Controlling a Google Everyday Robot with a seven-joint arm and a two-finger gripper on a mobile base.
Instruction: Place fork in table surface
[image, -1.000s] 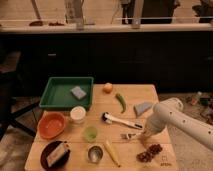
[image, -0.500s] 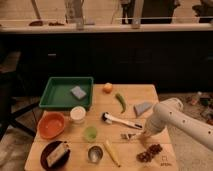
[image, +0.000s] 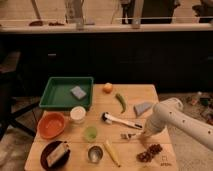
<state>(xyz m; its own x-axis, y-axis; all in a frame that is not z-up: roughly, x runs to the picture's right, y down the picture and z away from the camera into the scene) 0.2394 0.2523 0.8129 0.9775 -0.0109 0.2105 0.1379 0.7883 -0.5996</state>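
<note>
Wooden worktop (image: 150, 95) carries the fork (image: 128, 135) lying flat just below the black-headed utensil (image: 121, 121), with the gripper (image: 144, 138) low at its right end, seemingly setting it down, finger state unclear.

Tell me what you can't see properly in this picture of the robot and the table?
- The hand: in the camera view the white arm covers most of it.
- The fork: only its left end shows; the hand hides the rest.
- The dark bowl: what lies in it is too blurry to name.
- The table surface: its front edge is cut off by the bottom of the picture.
</note>
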